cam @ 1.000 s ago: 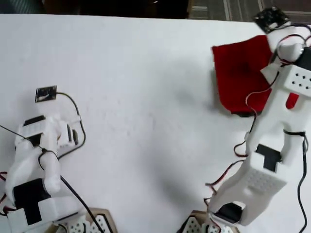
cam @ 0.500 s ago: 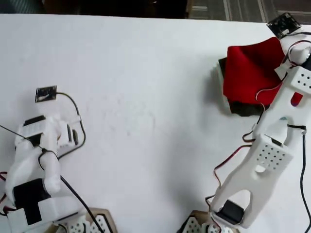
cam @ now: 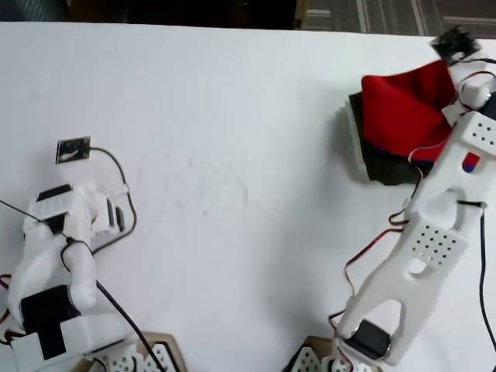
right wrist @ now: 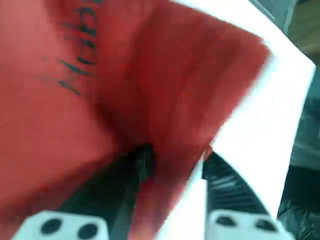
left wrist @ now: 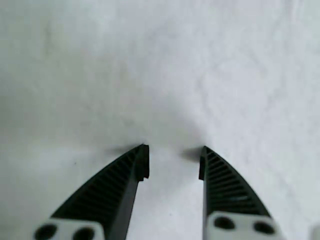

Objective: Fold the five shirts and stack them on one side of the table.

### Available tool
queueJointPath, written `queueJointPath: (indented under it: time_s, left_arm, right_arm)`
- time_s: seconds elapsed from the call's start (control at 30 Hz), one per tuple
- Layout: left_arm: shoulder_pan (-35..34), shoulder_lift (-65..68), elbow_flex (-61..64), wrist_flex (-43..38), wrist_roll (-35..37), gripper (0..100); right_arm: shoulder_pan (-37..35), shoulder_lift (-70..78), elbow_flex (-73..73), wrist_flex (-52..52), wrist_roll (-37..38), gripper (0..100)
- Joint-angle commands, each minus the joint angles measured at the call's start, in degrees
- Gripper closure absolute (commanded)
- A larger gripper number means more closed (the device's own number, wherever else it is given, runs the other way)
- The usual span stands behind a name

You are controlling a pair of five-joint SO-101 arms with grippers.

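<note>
Far right corner of the table (cam: 232,93), that's where the pile (cam: 381,167) of shirts lies. The top shirt (cam: 403,108) sits on it, its far right edge raised off the pile. The right arm (cam: 422,248) stretches from the near edge up along the right side. The right gripper (right wrist: 175,162) is at that raised edge, with no cloth caught between its jaws. Over on the near left, the left arm (cam: 58,256) is tucked back close to its base. The left gripper (left wrist: 172,162) hangs just above bare tabletop, jaws apart, well apart from the shirts. A wide stretch of table lies between the two arms.
</note>
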Motion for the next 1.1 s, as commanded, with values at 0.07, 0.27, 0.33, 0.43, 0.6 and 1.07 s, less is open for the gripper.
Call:
queueJointPath:
  time_s: [0.07, 0.27, 0.33, 0.43, 0.6, 1.07]
  left_arm:
    - [-0.6, -0.8, 0.1, -1.8, 0.6, 82]
    - [-0.5, -0.8, 0.1, -1.8, 0.6, 82]
    - [-0.5, -0.8, 0.1, -1.8, 0.6, 82]
    - [-0.5, -0.8, 0.1, -1.8, 0.6, 82]
    - [-0.5, -0.8, 0.1, -1.8, 0.6, 82]
    - [-0.5, -0.8, 0.1, -1.8, 0.6, 82]
  right_arm:
    - [3.8, -1.9, -4.0, -7.1, -9.7, 80.7]
    - [3.9, -2.3, -6.3, -6.6, -18.9, 81.5]
    - [2.5, -2.2, -7.9, -3.9, -19.4, 86.8]
    - [0.8, -2.0, -9.4, -2.8, -19.4, 97.1]
    - [-1.4, -2.9, -9.8, 1.2, -19.5, 90.6]
    - [-0.9, -3.2, -9.1, 22.2, -19.8, 97.1]
